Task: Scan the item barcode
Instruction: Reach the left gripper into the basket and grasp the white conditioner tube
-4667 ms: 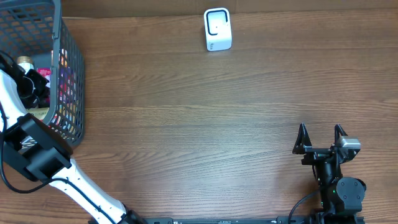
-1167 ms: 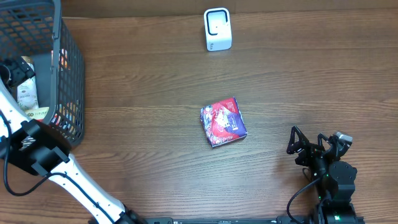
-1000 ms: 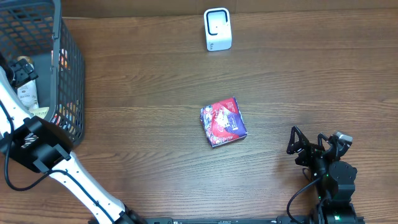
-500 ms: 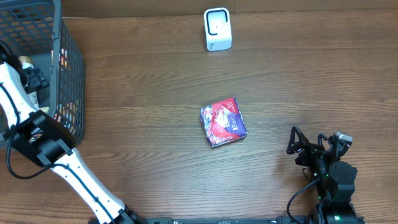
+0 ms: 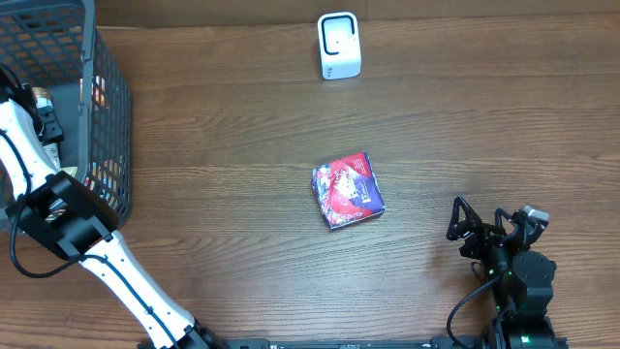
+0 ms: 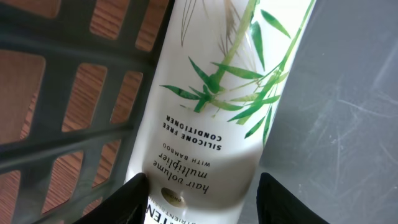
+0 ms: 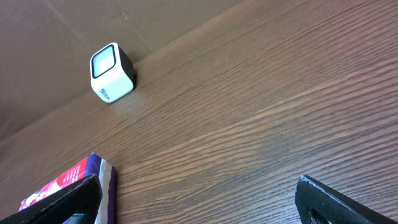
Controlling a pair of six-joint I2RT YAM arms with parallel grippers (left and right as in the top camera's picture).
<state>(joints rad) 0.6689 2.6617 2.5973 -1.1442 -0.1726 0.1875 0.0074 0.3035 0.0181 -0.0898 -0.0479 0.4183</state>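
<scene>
the left gripper (image 6: 202, 196) has opened partway and now appears to straddle the conditioner bottle (image 6: 217, 112) inside the basket (image 5: 114, 116). the right gripper (image 7: 199, 205) stays spread. lifting toward the scanner (image 5: 339, 46) likely comes next.

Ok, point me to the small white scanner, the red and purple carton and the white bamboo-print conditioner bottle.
small white scanner (image 5: 339, 44): overhead view, its window face.
red and purple carton (image 5: 348, 190): overhead view, middle of top.
white bamboo-print conditioner bottle (image 6: 211, 112): left wrist view, printed side.
</scene>
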